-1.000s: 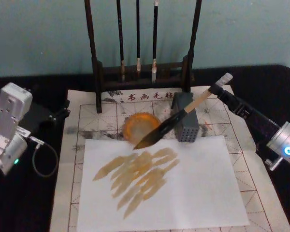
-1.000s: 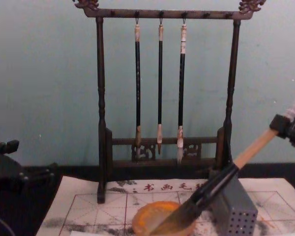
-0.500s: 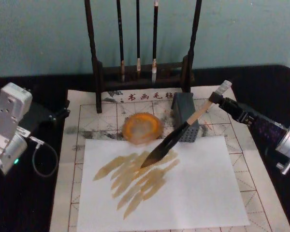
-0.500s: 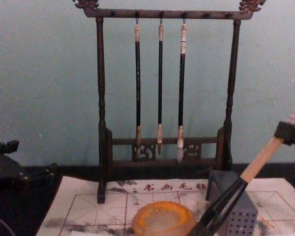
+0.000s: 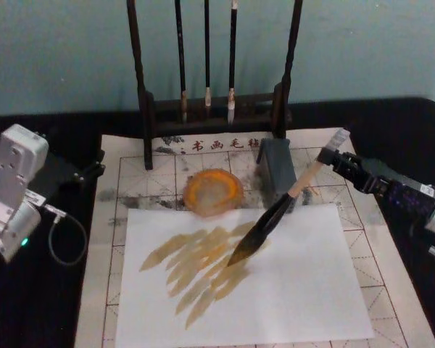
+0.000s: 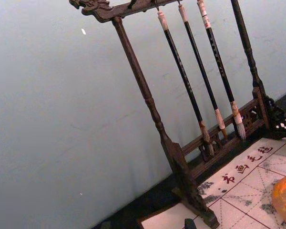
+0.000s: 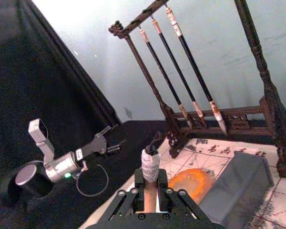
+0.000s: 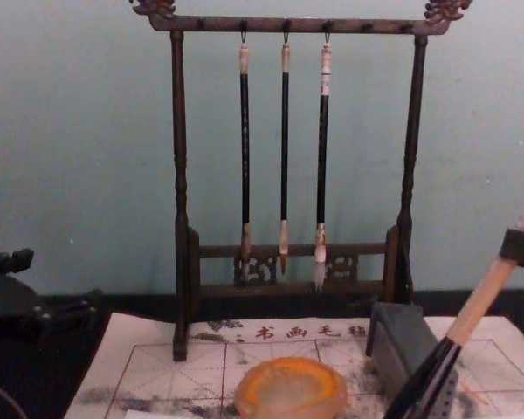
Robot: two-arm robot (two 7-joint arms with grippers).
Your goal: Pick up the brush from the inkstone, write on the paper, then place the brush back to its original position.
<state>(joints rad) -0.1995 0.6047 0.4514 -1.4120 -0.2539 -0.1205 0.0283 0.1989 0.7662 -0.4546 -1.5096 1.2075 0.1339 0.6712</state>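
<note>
The tall brush rack bars the far edge of the paper, and three hanging brushes fill the gap between its posts. A grey box stands just right of the inkstone, closing that side. The brush in the right gripper slants past the box's near corner. The white sheet lies bare across its near and right parts, and the left gripper sits off the paper's left edge

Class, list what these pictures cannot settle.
- Whether the brush, held by the right hand, touches the white sheet: head view looks from above; chest view's bottom edge crops the bristles.
- Left hand's shape, parked left: dark against black cloth.
</note>
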